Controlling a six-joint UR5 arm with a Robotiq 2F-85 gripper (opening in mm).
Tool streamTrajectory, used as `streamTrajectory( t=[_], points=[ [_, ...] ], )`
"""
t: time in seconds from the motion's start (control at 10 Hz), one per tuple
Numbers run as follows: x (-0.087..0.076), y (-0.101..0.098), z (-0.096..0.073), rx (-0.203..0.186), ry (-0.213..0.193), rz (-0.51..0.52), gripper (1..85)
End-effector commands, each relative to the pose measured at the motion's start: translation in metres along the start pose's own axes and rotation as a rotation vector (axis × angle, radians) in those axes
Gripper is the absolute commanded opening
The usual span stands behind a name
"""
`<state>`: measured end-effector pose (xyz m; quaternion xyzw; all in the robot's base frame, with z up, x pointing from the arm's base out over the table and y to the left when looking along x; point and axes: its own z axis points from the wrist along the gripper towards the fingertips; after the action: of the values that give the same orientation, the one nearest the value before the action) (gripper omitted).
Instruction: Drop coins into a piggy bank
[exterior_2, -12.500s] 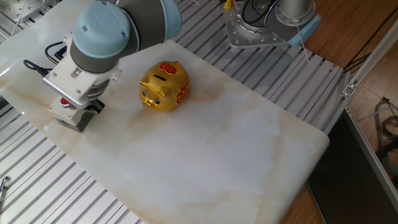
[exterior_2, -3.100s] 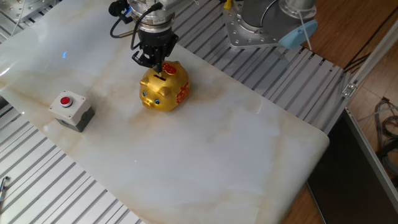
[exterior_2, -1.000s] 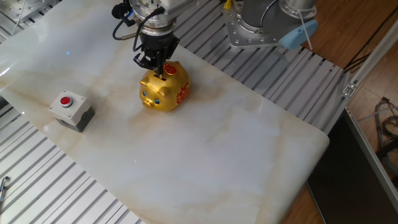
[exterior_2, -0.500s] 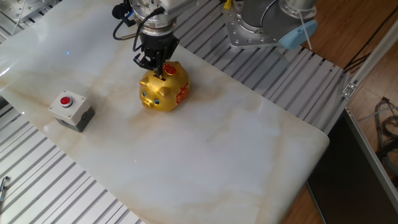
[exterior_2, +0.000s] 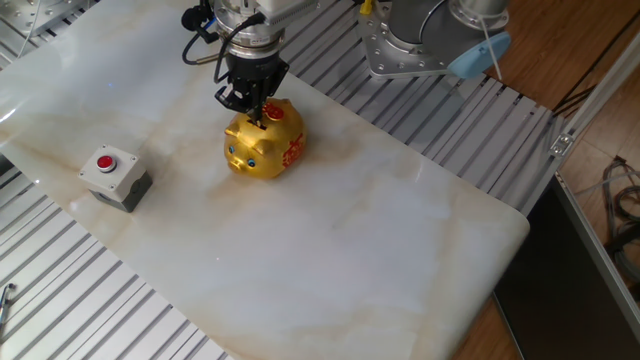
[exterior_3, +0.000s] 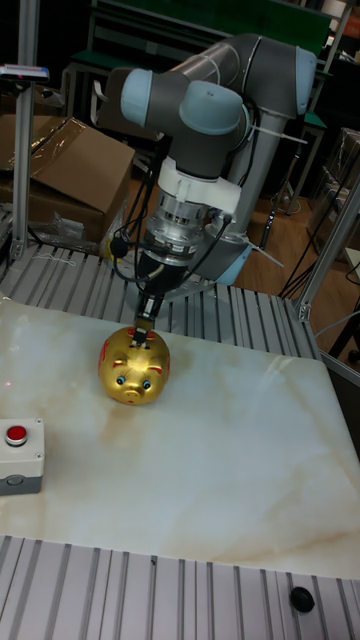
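Observation:
The gold piggy bank (exterior_2: 268, 148) with red patterns stands on the white marble slab (exterior_2: 380, 240), snout toward the front left. My gripper (exterior_2: 260, 116) points straight down over the pig's back, its narrow dark fingers held close together with the tips at the top slot. In the tall fixed view the piggy bank (exterior_3: 133, 365) faces the camera and the gripper (exterior_3: 143, 334) touches its top. No coins can be made out between the fingers or on the slab.
A grey box with a red button (exterior_2: 116, 176) sits near the slab's left edge, also in the tall fixed view as the button box (exterior_3: 20, 455). The arm's metal base (exterior_2: 415, 45) stands behind the slab. Ribbed aluminium surrounds the slab.
Earlier the arm hung over the grey button box; it then moved to the piggy bank. Over the last second nothing has visibly moved.

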<state>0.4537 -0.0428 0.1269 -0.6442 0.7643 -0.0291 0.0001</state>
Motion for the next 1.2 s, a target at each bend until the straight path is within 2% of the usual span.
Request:
streamTrajectory(
  t=[0.0, 0.4, 0.6, 0.9, 1.0, 1.1],
  points=[
    [0.002, 0.005, 0.003, -0.009, -0.028, 0.032, 1.0],
    [-0.002, 0.008, -0.004, -0.018, -0.011, 0.054, 1.0],
    [-0.004, 0.010, 0.002, -0.016, -0.030, 0.059, 1.0],
    [-0.002, 0.008, 0.003, -0.010, -0.026, 0.052, 1.0],
    [0.000, 0.001, 0.003, 0.016, -0.020, 0.041, 1.0],
    [0.014, -0.006, 0.002, 0.047, 0.033, 0.036, 1.0]
  ],
)
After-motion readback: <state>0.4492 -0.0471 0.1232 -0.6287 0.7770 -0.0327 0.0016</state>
